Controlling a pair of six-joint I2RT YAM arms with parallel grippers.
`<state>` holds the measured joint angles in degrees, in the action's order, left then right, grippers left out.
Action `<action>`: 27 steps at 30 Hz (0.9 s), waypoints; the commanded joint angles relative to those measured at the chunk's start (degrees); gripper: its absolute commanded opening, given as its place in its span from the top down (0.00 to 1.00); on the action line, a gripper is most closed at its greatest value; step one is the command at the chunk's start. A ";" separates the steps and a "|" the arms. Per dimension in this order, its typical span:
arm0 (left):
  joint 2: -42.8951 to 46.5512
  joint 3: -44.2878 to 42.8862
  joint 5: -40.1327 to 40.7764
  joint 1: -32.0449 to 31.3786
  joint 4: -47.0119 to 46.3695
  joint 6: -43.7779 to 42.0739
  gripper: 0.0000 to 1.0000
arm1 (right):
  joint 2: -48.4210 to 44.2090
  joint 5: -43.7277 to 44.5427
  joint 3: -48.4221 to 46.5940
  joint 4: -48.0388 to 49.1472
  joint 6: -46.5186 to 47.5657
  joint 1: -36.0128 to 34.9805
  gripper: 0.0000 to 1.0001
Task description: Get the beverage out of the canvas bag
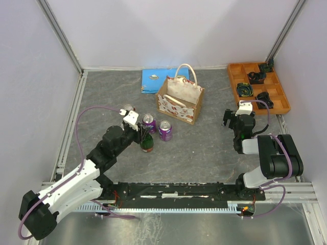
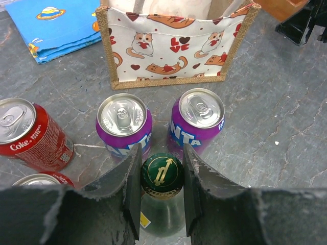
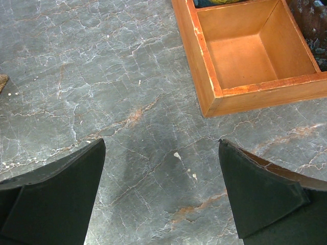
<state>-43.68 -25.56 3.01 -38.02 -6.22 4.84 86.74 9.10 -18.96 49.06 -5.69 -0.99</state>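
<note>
The beverage, a green glass bottle (image 2: pixel 162 175) with a dark green cap marked in gold, stands upright outside the canvas bag (image 2: pixel 168 51), on the near side of it. My left pincer (image 2: pixel 162 151) is clenched on the bottle's neck, 1 finger (image 2: pixel 132 173) pressed to each side just under the cap. From above, the bottle (image 1: pixel 147 144) seems to have its foot on the grey tabletop (image 1: pixel 204 148), though I cannot tell that for sure.

Between the bottle and the bag stand 2 purple Fanta cans (image 2: pixel 124 125) (image 2: pixel 196 120), both upright, the bottle just beside them. To my left of those are 2 red Coke cans (image 2: pixel 33 135) (image 2: pixel 41 179), the nearer one mostly hidden behind my left pincer. The bag (image 1: pixel 176 109) sits upright beyond the cans with one cream handle up and the other folded down, and cats and hearts printed on its side. A flat blue cloth (image 1: pixel 153 80) with a planet print lies beyond the bag's left corner.

My left arm reaches low from its base at the near left, slanting forward and rightward, with the wrist level behind the bottle.

My right pincer (image 3: pixel 161 189) is released, its fingers wide apart above bare tabletop, near a corner of the orange compartment tray (image 3: pixel 265 94). That arm is folded, elbow raised, the pincer (image 1: pixel 232 120) pointing away from the base, well apart from the bag.
</note>
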 commanded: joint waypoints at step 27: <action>-0.35 -9.97 12.54 -0.35 -2.15 2.76 0.17 | -0.24 -0.22 -1.25 1.99 0.60 0.03 0.01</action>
<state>-42.57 -28.60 9.47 -38.04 -5.87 8.73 86.74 9.10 -18.96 49.08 -5.69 -0.99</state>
